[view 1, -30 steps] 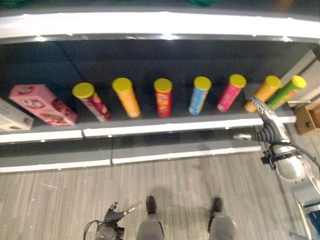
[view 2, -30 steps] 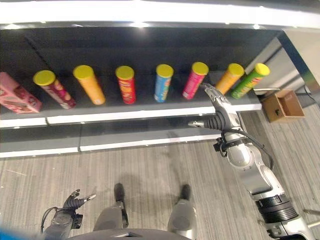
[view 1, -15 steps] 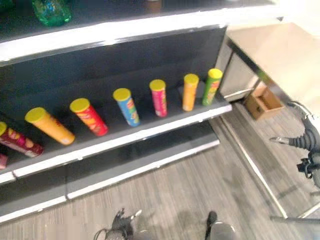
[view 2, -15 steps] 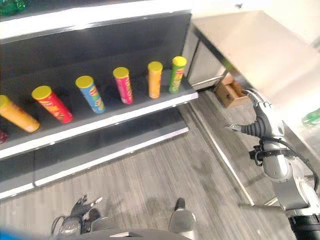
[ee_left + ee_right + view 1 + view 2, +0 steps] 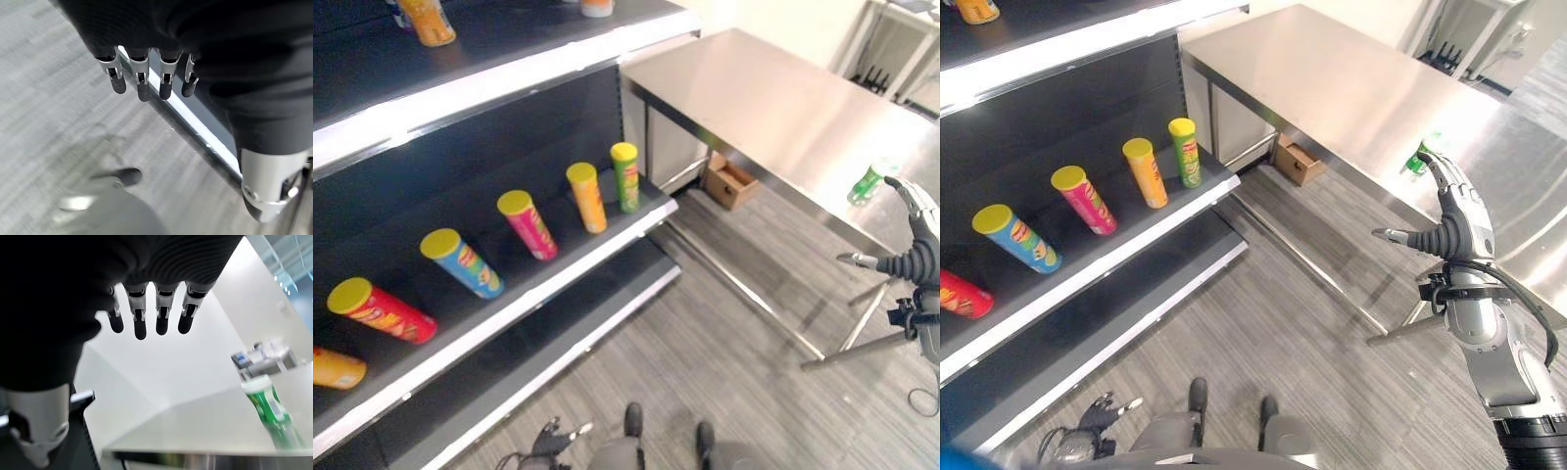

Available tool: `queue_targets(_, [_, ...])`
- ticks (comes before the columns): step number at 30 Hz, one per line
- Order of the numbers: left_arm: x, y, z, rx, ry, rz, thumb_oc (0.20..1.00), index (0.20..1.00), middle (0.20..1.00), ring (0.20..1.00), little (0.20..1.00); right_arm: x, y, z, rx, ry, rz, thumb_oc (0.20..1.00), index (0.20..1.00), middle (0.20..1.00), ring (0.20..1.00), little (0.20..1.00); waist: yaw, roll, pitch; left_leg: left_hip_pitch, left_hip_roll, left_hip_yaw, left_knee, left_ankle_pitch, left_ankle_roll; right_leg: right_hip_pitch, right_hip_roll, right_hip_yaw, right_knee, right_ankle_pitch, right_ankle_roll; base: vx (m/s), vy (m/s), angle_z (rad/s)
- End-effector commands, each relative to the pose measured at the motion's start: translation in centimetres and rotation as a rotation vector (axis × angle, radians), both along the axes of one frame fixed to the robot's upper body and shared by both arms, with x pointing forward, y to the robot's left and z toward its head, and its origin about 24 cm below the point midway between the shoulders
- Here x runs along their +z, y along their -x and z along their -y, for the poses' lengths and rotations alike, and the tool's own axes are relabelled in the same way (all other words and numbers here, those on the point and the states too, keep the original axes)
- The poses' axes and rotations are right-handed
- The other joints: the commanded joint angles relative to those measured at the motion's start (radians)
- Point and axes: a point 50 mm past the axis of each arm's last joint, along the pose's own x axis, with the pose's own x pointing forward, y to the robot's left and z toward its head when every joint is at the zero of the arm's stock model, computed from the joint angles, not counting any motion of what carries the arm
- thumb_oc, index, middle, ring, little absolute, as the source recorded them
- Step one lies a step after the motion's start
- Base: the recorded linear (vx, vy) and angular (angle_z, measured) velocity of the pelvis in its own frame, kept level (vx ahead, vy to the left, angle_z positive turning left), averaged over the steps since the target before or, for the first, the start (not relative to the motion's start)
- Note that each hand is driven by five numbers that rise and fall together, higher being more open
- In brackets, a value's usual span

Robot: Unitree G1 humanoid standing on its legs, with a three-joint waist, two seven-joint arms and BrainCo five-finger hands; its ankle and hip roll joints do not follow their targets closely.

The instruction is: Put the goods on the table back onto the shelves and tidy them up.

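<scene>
While our left hand (image 5: 1105, 407) hangs low at seven o'clock above the grey plank floor (image 5: 1263, 323), its fingers (image 5: 139, 83) relaxed and holding nothing, our right hand (image 5: 1451, 232) is raised at three o'clock in front of the steel table (image 5: 1332, 69), fingers straight and thumb spread apart, released and empty. Just beyond its fingertips, at about two o'clock, a green bottle (image 5: 1417, 159) with a white cap stands upright on the tabletop, apart from the hand; we see it again past the fingers (image 5: 162, 316) in the right wrist view, near the table's front edge. Under the table, at one o'clock, a small brown cardboard box (image 5: 728, 181) sits on the floor. To the left, from nine to eleven o'clock, the dark shelf unit (image 5: 509, 304) carries a row of yellow-lidded tubes on one board: a red tube (image 5: 382, 311), a blue tube (image 5: 463, 264), a pink tube (image 5: 530, 225), an orange tube (image 5: 587, 198) and a green tube (image 5: 626, 178), spaced apart, with part of another orange tube (image 5: 335, 367) at the view's edge. On the board above, at eleven o'clock, an orange container (image 5: 427, 20) is partly cut off.
</scene>
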Motion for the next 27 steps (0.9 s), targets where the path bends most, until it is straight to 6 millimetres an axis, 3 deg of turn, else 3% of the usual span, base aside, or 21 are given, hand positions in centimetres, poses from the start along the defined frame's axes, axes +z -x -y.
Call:
queue_targets(1, [1.4,-3.3,-0.6,-0.047,-0.04,0.103,1.0,1.0,1.0,1.0,1.0,3.4,-0.7,-0.1,-0.005,0.028,0.144,1.0,1.0,1.0,1.0,1.0,0.042,-0.023,-0.002,0.017,0.043,0.045,-0.019,-0.014,-0.032,0.007,0.02,0.006,0.066,-0.066,0.045,0.17,0.226,-0.44])
queue_targets(5, [1.8,-4.0,-1.0,-0.043,-0.057,0.119,1.0,1.0,1.0,1.0,1.0,2.8,-0.7,0.5,-0.041,0.004,0.133,1.0,1.0,1.0,1.0,1.0,0.042,-0.03,-0.004,0.051,0.042,0.085,-0.016,-0.044,-0.005,-0.03,-0.009,0.01,0.172,-0.073,0.071,0.11,0.127,-0.61])
queue_targets(7, [2.4,-4.5,-1.9,-0.018,-0.055,0.149,1.0,1.0,1.0,1.0,1.0,2.5,-0.3,1.3,-0.099,0.004,0.124,1.0,1.0,1.0,1.0,1.0,0.029,-0.023,0.013,0.092,0.038,0.1,-0.019,-0.063,0.023,-0.092,-0.029,0.003,0.333,-0.04,0.102,0.13,0.183,-0.38])
queue_targets(9, [2.1,-3.2,-2.6,-0.008,-0.082,0.109,1.0,1.0,1.0,1.0,1.0,2.1,-0.1,1.7,-0.128,-0.005,0.119,1.0,1.0,1.0,1.0,1.0,0.023,-0.019,0.032,0.116,0.033,0.105,-0.025,-0.069,0.038,-0.14,-0.04,0.0,0.445,-0.007,0.107,0.07,0.15,-0.21])
queue_targets(11, [2.2,-2.8,-3.0,-0.01,-0.092,0.108,1.0,1.0,1.0,1.0,1.0,1.7,0.2,2.1,-0.157,-0.012,0.121,1.0,1.0,1.0,1.0,1.0,0.021,-0.015,0.037,0.143,0.034,0.111,-0.04,-0.08,0.04,-0.17,-0.063,-0.023,0.476,0.008,0.104,0.08,0.064,-0.02])
queue_targets(13, [2.2,-2.6,-3.0,-0.012,-0.094,0.107,1.0,1.0,1.0,1.0,1.0,1.5,0.4,2.5,-0.18,-0.015,0.117,1.0,1.0,1.0,1.0,1.0,0.02,-0.015,0.038,0.151,0.033,0.107,-0.042,-0.084,0.04,-0.171,-0.077,-0.036,0.455,0.012,0.101,0.07,-0.004,0.03])
queue_targets(15, [2.1,-2.5,-2.9,-0.02,-0.098,0.103,1.0,1.0,1.0,1.0,1.0,2.0,0.8,3.4,-0.232,-0.014,0.151,1.0,1.0,1.0,1.0,1.0,0.013,-0.009,0.04,0.156,0.034,0.089,-0.047,-0.096,0.03,-0.186,-0.104,-0.04,0.322,0.013,0.094,0.08,-0.05,0.02])
queue_targets(16, [2.1,-2.5,-2.9,-0.021,-0.097,0.103,1.0,1.0,1.0,1.0,1.0,2.0,0.9,3.4,-0.233,-0.014,0.152,1.0,1.0,1.0,1.0,1.0,0.012,-0.006,0.04,0.155,0.035,0.087,-0.047,-0.096,0.03,-0.181,-0.103,-0.043,0.313,0.017,0.093,0.12,-0.087,0.13])
queue_targets(18, [1.9,-2.3,-2.6,-0.023,-0.098,0.094,1.0,1.0,1.0,1.0,1.0,2.7,1.2,4.3,-0.283,-0.011,0.196,1.0,1.0,1.0,1.0,1.0,-0.002,-0.001,0.056,0.175,0.035,0.058,-0.037,-0.127,0.017,-0.236,-0.135,-0.024,0.119,0.109,0.123,0.17,-0.146,0.19])
queue_targets(20, [1.9,-2.3,-2.7,-0.021,-0.102,0.095,1.0,1.0,1.0,1.0,1.0,2.7,1.2,4.5,-0.296,-0.011,0.199,1.0,1.0,1.0,1.0,1.0,-0.007,-0.002,0.062,0.185,0.037,0.051,-0.032,-0.136,0.014,-0.244,-0.135,-0.015,0.092,0.124,0.129,0.15,-0.181,0.4])
queue_targets(21, [2.0,-2.4,-2.8,-0.012,-0.107,0.104,1.0,1.0,1.0,1.0,1.0,1.9,1.4,5.9,-0.356,-0.042,0.161,1.0,1.0,1.0,1.0,1.0,-0.01,-0.031,0.067,0.206,0.027,0.027,-0.027,-0.158,-0.001,-0.22,-0.135,0.007,0.053,0.16,0.138,0.15,-0.208,0.77])
queue_targets(27, [1.8,-1.9,-2.5,-0.007,-0.09,0.096,1.0,1.0,1.0,1.0,1.0,1.1,1.9,8.3,-0.431,-0.091,0.091,1.0,1.0,1.0,1.0,1.0,-0.011,-0.043,0.028,0.233,0.073,-0.002,-0.041,-0.164,-0.038,-0.174,-0.119,-0.013,0.058,0.144,0.137,0.16,-0.255,0.51])
